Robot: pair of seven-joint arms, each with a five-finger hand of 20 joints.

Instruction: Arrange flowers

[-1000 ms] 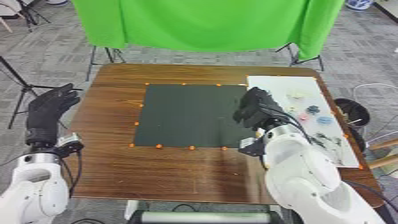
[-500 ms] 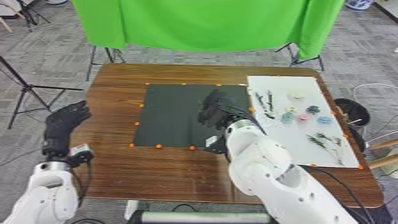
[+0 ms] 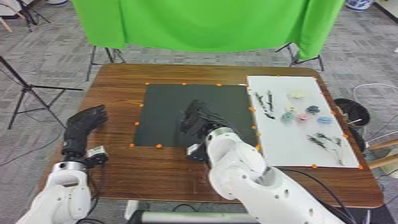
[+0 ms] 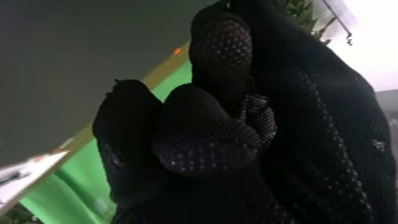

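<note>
Over the lower middle part of the black mat [image 3: 160, 112] is my right hand [image 3: 197, 120]. In the right wrist view my right hand [image 4: 213, 140] has its fingers curled round a green sprig [image 4: 302, 11], its leaves and a thin dark stem showing past the glove. My left hand [image 3: 83, 125], its fingers fairly straight, is above the table's left edge, holding nothing. On the white board [image 3: 289, 150] lie dark twigs [image 3: 269, 101], a pale yellow flower [image 3: 297, 94], a dark blue-green flower [image 3: 313, 109], a pink flower [image 3: 304, 117], a blue flower [image 3: 325, 120] and green stems [image 3: 317, 142].
The brown table [image 3: 115, 175] surrounds mat and board, with orange markers along their edges. A green cloth [image 3: 209, 25] hangs beyond the far edge. A black bin [image 3: 354, 111] stands beside the table's right side, a tripod [image 3: 27, 87] at the left.
My right hand has moved left from the board's edge to over the black mat, uncovering the twigs and flowers. My left hand has shifted right and down, towards the table.
</note>
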